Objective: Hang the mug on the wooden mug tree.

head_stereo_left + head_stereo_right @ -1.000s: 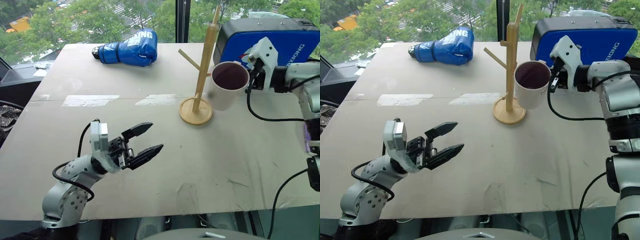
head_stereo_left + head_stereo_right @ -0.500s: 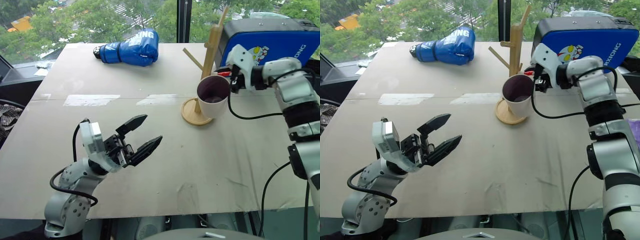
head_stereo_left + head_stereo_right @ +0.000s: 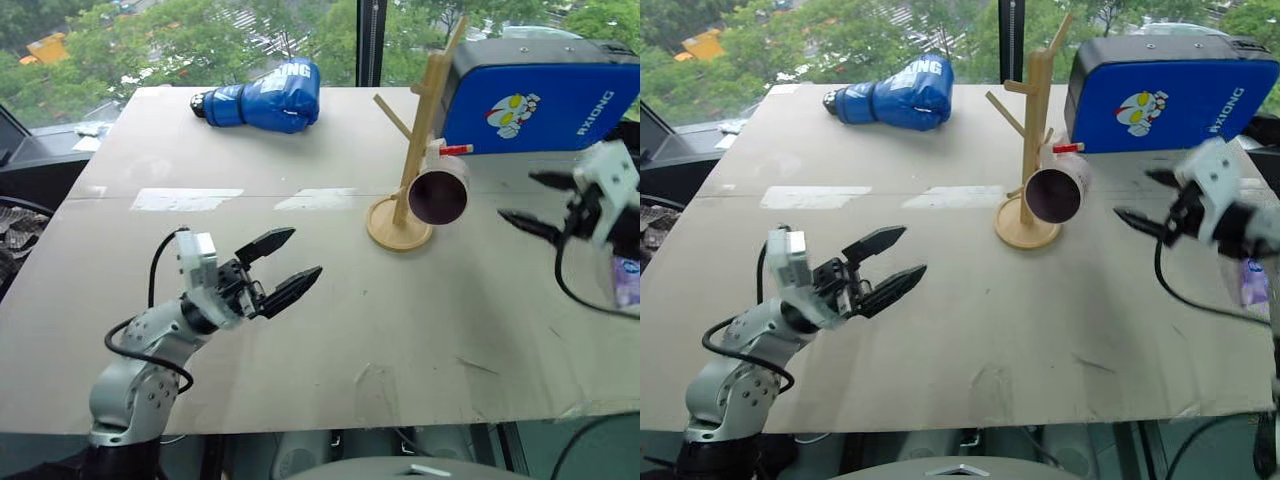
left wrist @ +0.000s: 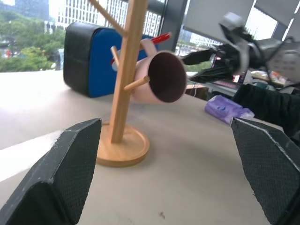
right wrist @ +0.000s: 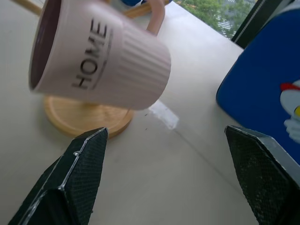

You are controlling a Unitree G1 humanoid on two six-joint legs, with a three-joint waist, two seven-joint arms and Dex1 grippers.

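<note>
1. The mug (image 3: 437,195) hangs by its handle on the red-tipped peg of the wooden mug tree (image 3: 410,160), mouth tipped sideways.
2. The right gripper (image 3: 540,203) stands released, apart from it.
3. The left gripper (image 3: 282,268) hovers spread, empty, above the table (image 3: 420,320).

Bright daylight from the windows (image 3: 150,40) behind; right pincer (image 3: 545,205) motion-blurred, shadows soft.

My left gripper (image 3: 283,266) sits low at about eight o'clock, forearm angled up, fingers (image 3: 265,242) spread and aimed toward two o'clock. My right gripper (image 3: 535,203) is out at three o'clock, fingers apart, empty, pointing toward nine o'clock.
</note>
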